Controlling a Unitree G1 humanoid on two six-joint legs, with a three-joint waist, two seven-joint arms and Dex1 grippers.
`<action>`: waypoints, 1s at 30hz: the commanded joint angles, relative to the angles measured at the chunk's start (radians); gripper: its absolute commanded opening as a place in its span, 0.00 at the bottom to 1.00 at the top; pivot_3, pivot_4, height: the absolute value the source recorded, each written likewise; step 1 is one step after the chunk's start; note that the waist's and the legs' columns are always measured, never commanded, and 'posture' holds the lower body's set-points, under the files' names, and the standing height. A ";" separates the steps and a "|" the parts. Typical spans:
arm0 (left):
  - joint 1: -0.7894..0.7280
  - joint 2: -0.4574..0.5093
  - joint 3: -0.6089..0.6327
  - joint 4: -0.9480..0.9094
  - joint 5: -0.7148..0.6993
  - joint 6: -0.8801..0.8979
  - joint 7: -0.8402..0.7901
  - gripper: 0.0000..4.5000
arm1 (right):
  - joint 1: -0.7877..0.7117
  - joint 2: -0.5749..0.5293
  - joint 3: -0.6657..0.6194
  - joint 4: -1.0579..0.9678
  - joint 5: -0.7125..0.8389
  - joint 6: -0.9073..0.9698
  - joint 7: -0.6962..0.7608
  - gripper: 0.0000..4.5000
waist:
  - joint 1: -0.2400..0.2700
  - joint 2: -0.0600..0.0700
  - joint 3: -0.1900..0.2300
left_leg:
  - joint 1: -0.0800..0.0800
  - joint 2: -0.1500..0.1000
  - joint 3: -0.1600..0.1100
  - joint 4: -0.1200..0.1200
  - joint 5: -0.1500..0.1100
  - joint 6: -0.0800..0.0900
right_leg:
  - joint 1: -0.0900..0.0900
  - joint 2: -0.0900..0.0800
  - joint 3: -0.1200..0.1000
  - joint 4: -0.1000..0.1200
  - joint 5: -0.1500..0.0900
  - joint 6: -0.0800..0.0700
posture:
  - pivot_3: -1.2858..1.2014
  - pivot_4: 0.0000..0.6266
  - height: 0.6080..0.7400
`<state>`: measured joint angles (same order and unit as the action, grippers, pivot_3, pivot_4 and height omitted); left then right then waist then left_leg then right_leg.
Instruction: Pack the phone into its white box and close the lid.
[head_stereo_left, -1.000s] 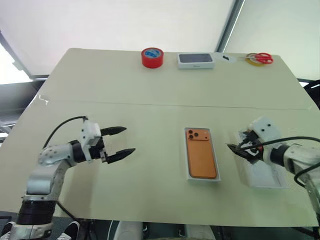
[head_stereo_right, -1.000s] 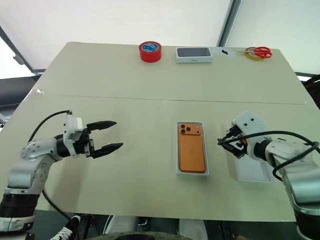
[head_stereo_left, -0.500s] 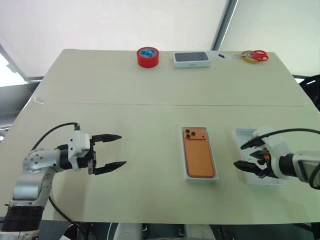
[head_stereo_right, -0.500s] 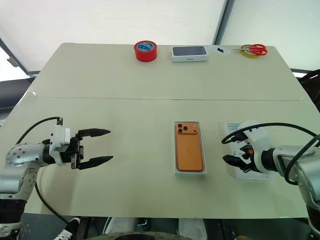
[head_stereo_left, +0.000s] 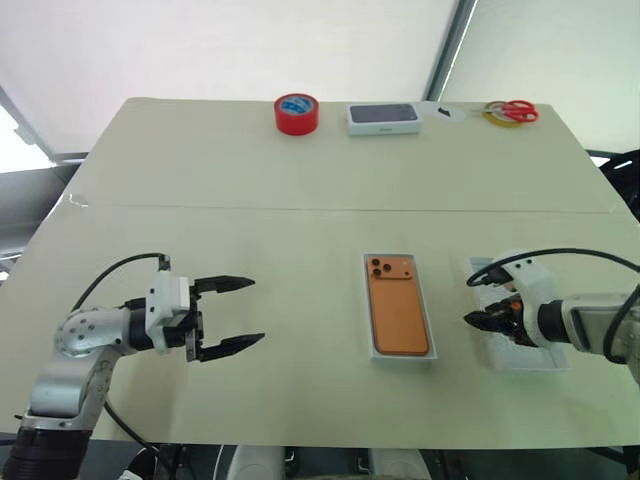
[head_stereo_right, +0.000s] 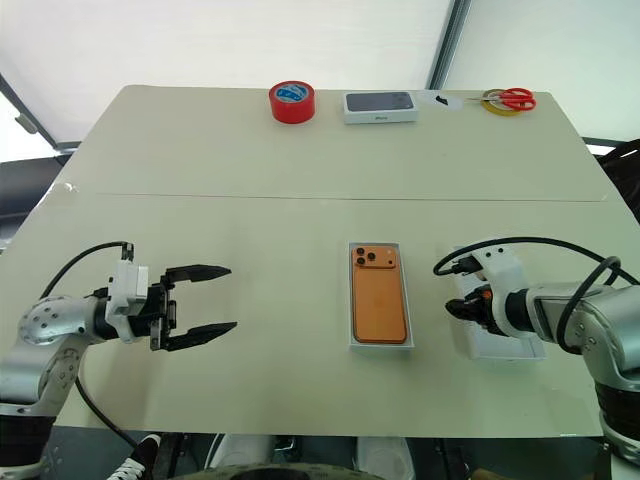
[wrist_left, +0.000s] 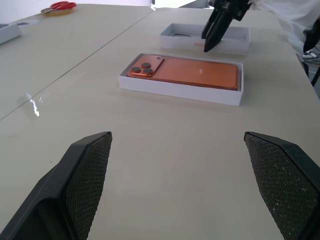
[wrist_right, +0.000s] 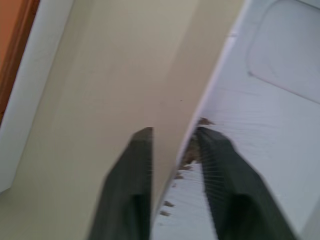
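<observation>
A: Where's the phone (head_stereo_left: 398, 310)?
B: Lying back up in the white box (head_stereo_left: 427, 351), mid-worktop (head_stereo_left: 300, 170).
A: And the lid (head_stereo_left: 535, 357)?
B: Just right of the box; the right gripper (wrist_right: 172, 137) has its jaws narrowed astride the lid's left wall.
A: Left gripper (head_stereo_left: 240, 313)?
B: Jaws wide, holding nothing

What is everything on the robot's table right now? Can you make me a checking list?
Surface: pale beige table, with a seam running across it.
Job's things: flat orange phone lies camera side up in the shallow white cardboard box; white cardboard lid lies open side up to its right.
Clutter: red tape roll, dark-topped white box, red-handled scissors on a yellow tape ring, all at the far edge.
Grippers: left gripper open, holding nothing; right gripper closing astride the lid's left wall.
Cables: black cables loop over both wrists.
Surroundings: white wall panels behind the table.
</observation>
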<state>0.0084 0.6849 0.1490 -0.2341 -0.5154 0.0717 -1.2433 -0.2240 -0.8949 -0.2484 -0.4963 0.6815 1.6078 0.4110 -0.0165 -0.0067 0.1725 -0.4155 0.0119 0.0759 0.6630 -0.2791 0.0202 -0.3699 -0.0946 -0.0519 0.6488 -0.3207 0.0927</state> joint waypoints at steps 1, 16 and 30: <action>0.008 -0.003 0.006 -0.037 -0.017 -0.005 0.019 1.00 | 0.005 0.035 0.003 0.004 0.056 0.007 -0.059 0.01 | -0.001 -0.001 -0.001 | 0.000 0.000 0.000 0.000 0.000 0.000 | 0.000 0.000 0.000 0.000 0.000 0.000 | 0.52 0.24 0.92; -0.094 -0.036 -0.016 0.018 -0.056 0.120 0.095 0.10 | -0.416 0.369 -0.043 0.095 0.041 -0.249 -0.167 0.00 | -0.003 0.003 -0.001 | -0.008 0.000 0.001 0.001 0.004 -0.006 | -0.008 0.003 0.000 0.001 0.000 0.001 | 0.52 0.24 0.92; -0.120 -0.191 -0.082 -0.077 -0.026 0.193 0.341 0.02 | -0.207 0.617 -0.073 0.161 1.154 -0.345 -0.536 0.00 | 0.000 0.002 -0.002 | -0.009 0.000 0.001 0.004 0.004 -0.004 | -0.008 0.003 0.000 0.007 0.001 0.001 | 0.52 0.24 0.92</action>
<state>-0.1183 0.4941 0.0604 -0.2612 -0.5280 0.2596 -0.9125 -0.4569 -0.2348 -0.3701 -0.3356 1.6030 1.3389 -0.0357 -0.0165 -0.0047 0.1709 -0.4246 0.0120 0.0767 0.6674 -0.2747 0.0164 -0.3778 -0.0918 -0.0524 0.6555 -0.3200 0.0939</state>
